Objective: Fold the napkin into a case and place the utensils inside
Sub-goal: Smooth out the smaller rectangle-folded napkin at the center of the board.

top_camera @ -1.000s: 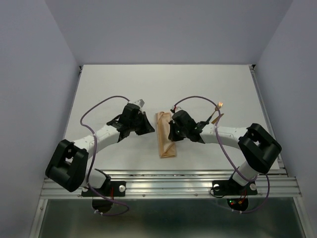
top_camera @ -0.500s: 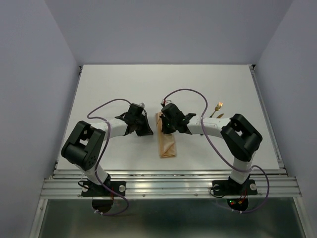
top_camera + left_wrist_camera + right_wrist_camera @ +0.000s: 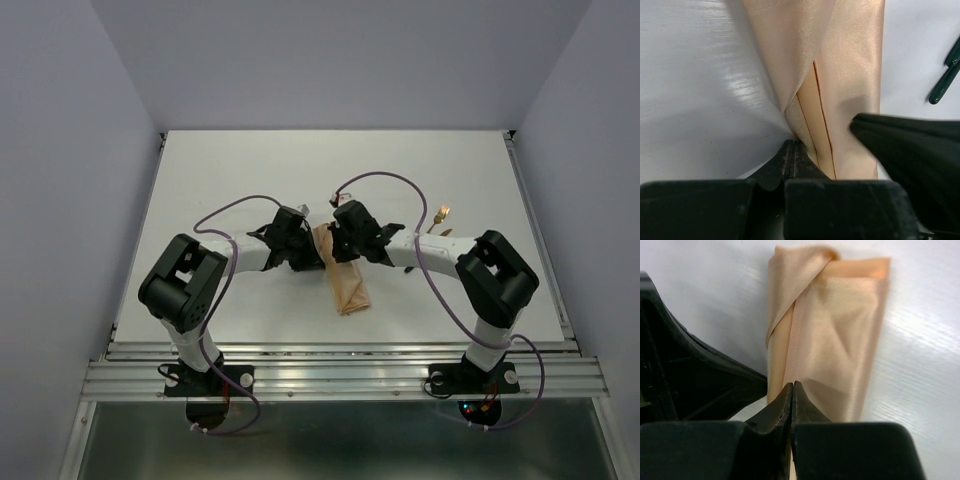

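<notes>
The left gripper [image 3: 792, 150] has its jaws together, pressing against the napkin's left side. The right gripper [image 3: 791, 390] is shut too, tips at the napkin's end; we cannot tell if cloth is caught. We judge the folding nearly done: next, the napkin's flap needs laying flat, leaving a pocket. The utensils [image 3: 441, 214] lie on the table [image 3: 230, 170] to the right. Since half a second ago the napkin's near end has swung right.

left gripper [image 3: 792, 144] and right gripper [image 3: 792, 385] crowd case [image 3: 350, 290] far end (near end free)
</notes>
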Controlling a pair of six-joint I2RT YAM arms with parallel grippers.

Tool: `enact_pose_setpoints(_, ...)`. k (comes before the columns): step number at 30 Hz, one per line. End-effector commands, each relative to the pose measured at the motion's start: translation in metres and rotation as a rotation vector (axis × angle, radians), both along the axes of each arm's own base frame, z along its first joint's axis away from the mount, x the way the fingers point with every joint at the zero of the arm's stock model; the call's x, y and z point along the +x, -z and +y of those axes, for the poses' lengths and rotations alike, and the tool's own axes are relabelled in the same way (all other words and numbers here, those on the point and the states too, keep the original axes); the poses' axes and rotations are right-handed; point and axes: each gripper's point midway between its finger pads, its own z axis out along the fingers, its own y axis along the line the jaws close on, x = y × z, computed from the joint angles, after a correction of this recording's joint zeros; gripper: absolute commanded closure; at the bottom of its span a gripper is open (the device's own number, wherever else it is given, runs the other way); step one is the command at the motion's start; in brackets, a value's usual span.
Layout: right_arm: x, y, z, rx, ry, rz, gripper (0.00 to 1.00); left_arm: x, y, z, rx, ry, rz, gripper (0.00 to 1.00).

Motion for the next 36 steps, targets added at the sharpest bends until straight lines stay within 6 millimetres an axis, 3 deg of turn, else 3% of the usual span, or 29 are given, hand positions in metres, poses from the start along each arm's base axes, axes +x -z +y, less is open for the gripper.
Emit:
enact_pose_setpoints(1,0.032,-0.040,-0.020,0.063,0.060,-0.101,0.99,0.007,-0.010,0.009,0.036,-0.024,-0.024,1.00)
enact_pose_setpoints(6,0.050,-0.039,-0.024,0.081,0.079,-0.087,0.99,0.026,-0.019,0.036,0.071,-0.092,-0.050,1.00)
enact_pose_setpoints(9,0.062,-0.026,-0.024,0.073,0.093,-0.063,0.99,0.046,-0.024,0.041,0.081,-0.118,-0.067,1.00)
enact_pose_setpoints(16,0.077,-0.023,-0.013,0.086,0.078,-0.059,0.99,0.080,-0.015,0.028,0.084,-0.122,-0.061,1.00)
enact_pose_setpoints(21,0.078,-0.010,-0.008,0.080,0.066,-0.032,0.99,0.081,0.001,0.023,0.096,-0.107,-0.012,1.00)
enact_pose_setpoints(27,0.071,0.004,0.010,0.140,0.006,0.034,0.99,0.081,0.001,0.015,0.095,-0.088,-0.016,1.00)
enact_pose_setpoints(36,0.076,-0.011,0.028,0.205,-0.039,0.033,0.99,0.079,0.003,0.011,0.103,-0.083,-0.012,1.00)
